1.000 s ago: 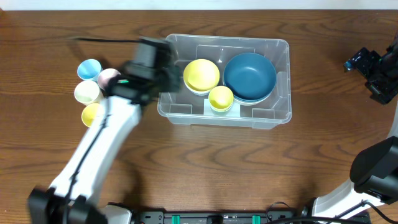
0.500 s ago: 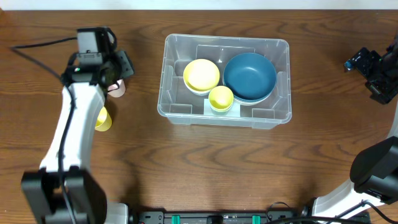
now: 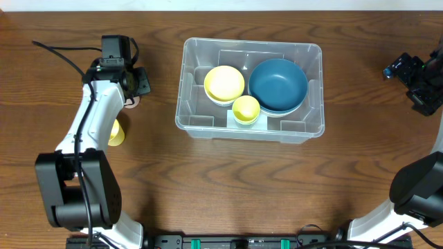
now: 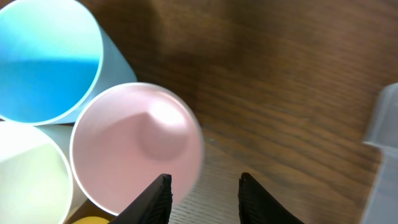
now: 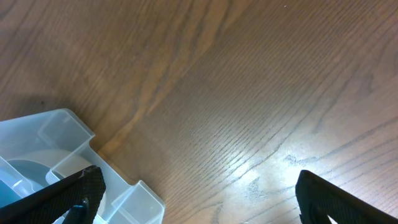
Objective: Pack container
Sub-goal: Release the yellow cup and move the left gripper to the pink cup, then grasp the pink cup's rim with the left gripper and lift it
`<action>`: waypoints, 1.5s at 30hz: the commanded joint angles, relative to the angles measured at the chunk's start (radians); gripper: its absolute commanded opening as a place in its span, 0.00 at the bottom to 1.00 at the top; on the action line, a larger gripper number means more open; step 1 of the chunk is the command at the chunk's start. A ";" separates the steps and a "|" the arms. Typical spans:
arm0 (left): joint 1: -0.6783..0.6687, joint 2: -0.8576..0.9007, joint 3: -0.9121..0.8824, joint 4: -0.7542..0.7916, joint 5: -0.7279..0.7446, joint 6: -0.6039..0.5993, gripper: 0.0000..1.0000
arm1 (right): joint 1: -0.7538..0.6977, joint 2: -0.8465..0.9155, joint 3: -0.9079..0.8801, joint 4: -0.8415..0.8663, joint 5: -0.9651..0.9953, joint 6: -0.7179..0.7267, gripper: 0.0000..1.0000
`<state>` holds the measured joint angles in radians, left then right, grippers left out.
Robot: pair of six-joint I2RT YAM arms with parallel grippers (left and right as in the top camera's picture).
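Observation:
The container (image 3: 315, 104) is a clear rectangular bin at the table's middle. It holds a yellow bowl (image 3: 223, 83), a blue bowl (image 3: 277, 84) and a small yellow cup (image 3: 245, 108). Left of it stands a cluster of cups: blue cup (image 4: 43, 62), pink cup (image 4: 137, 146), pale cup (image 4: 28, 177) and a yellow cup (image 3: 115, 132). My left gripper (image 3: 131, 90) (image 4: 202, 186) hovers over the pink cup's right rim, open partway with nothing gripped. My right gripper (image 3: 415, 77) (image 5: 199, 202) is wide open over bare wood at the far right.
The container's corner (image 5: 62, 143) shows at the left of the right wrist view, and its wall (image 4: 385, 155) at the right edge of the left wrist view. The left arm (image 3: 86, 138) covers most of the cup cluster from above.
My left arm swung left from the container's left wall to above the cup cluster, settling over the pink cup. Its jaws kept the same gap. The right arm stayed still.

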<state>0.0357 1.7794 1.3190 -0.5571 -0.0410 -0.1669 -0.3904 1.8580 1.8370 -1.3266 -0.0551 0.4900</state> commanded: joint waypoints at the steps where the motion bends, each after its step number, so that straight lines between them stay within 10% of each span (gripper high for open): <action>1: 0.003 0.037 0.006 -0.006 -0.060 0.035 0.36 | -0.001 -0.007 -0.002 -0.001 0.002 0.011 0.99; 12: 0.003 0.107 0.006 -0.006 -0.077 0.040 0.35 | -0.001 -0.007 -0.002 -0.001 0.002 0.011 0.99; 20: 0.002 0.102 0.006 -0.010 -0.075 0.032 0.06 | -0.002 -0.007 -0.002 -0.001 0.002 0.011 0.99; 45: -0.186 -0.424 0.006 -0.163 0.286 0.020 0.06 | -0.001 -0.007 -0.002 -0.001 0.002 0.011 0.99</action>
<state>-0.0929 1.4048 1.3186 -0.7017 0.1211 -0.1371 -0.3904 1.8584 1.8370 -1.3270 -0.0551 0.4904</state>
